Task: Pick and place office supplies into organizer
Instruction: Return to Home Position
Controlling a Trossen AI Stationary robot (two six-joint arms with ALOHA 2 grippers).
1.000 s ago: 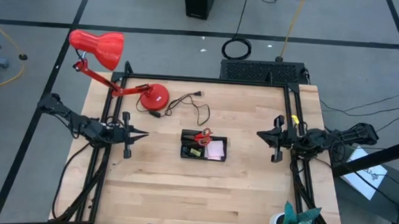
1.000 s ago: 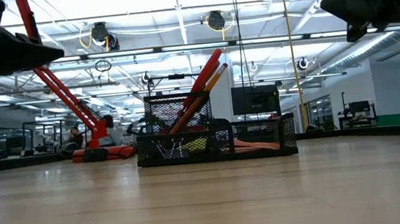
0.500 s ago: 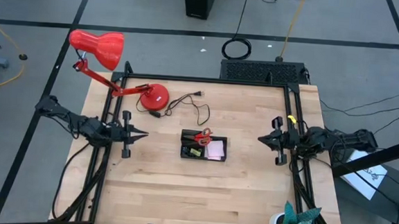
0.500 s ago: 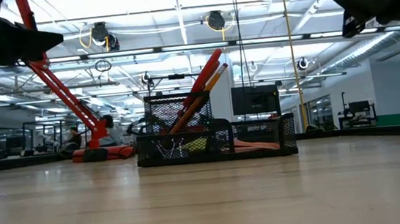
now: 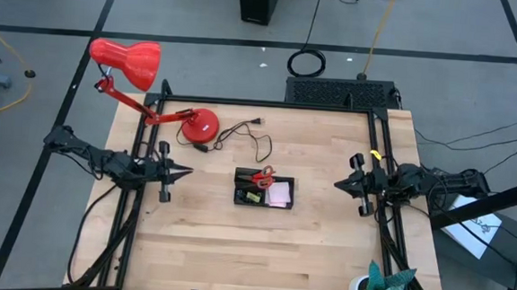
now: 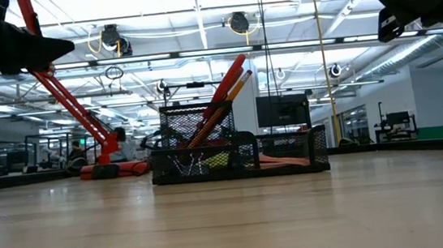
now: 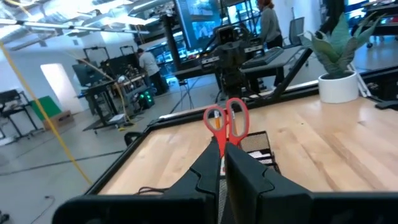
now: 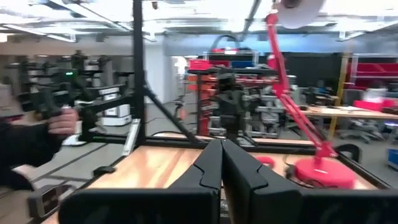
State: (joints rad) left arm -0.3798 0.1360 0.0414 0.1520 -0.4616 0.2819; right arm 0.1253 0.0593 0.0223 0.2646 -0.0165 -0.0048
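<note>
**Table** (image 5: 234, 251): pale wood top with black frame rails along both sides.

**Organizer** (image 5: 264, 191): black mesh tray with compartments. It stands near the middle of the table, between the two arms and well apart from both.

**Contents of the organizer:**
- Red-handled scissors (image 5: 262, 175), handles up, in the tall cup on the far side.
- Orange pencils (image 6: 227, 97), leaning out of that same cup.
- Pink sticky notes (image 5: 279, 194), lying flat in the low compartment on the right arm's side.
- A small yellow item (image 5: 252, 198), in the low part on the left arm's side.

**Left gripper** (image 5: 188, 171): raised over the table's left edge and pointing at the organizer. Its fingers are pressed together and empty.

**Right gripper** (image 5: 337, 181): raised over the right edge, facing the organizer. Its fingers are likewise closed on nothing.

**Lamp** (image 5: 198, 125): red, with its base on the far left of the table and its head reaching out past the corner.

**Cord** (image 5: 250, 137): black, lying loose between the lamp base and the organizer.

**Potted plant** (image 5: 385, 288): at the near right corner.

**Person** (image 8: 62, 118): a hand and a dark sleeve, in the room beyond the table.
</note>
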